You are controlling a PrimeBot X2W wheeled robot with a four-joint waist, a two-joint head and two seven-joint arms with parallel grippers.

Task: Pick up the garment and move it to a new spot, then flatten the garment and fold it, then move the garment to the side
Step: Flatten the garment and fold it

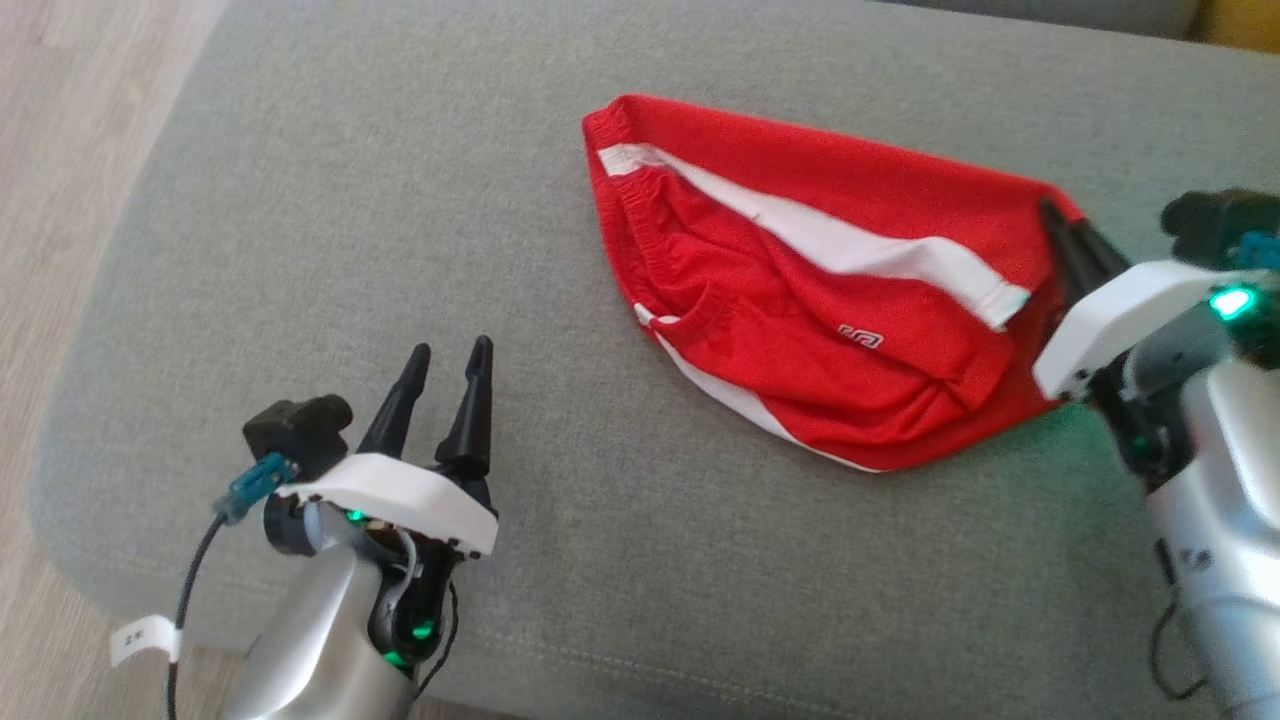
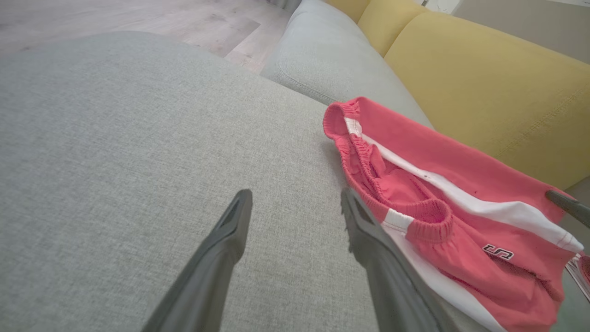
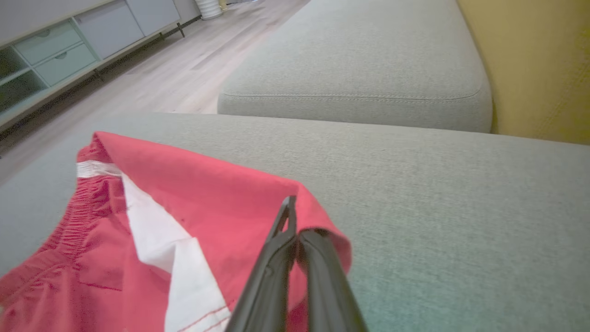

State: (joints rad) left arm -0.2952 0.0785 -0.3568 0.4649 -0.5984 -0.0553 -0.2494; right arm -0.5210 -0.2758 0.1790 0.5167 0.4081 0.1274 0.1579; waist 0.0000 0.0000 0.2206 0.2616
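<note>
— Pinching what, exactly?

— My right claw (image 1: 1052, 212) is clenched on a hem corner of the red cloth shorts with white side stripes (image 1: 800, 300). They lie rumpled on the grey fabric sofa cushion (image 1: 350, 200), toward its far right. My left claw (image 1: 451, 347) hangs spread above the cushion's near-left edge.

— Risk?

— Thin bite. I reckon a quick lift could slip the hem free, or bunch the folds tighter.

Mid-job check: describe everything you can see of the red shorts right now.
The red shorts look like soft knit fabric, with white side stripes, a gathered elastic waistband and a small logo. They lie crumpled and loosely folded on the grey sofa cushion, waistband toward the robot's left. The right gripper is shut on their far right corner, which is slightly raised. The open left gripper is apart from them.
</note>
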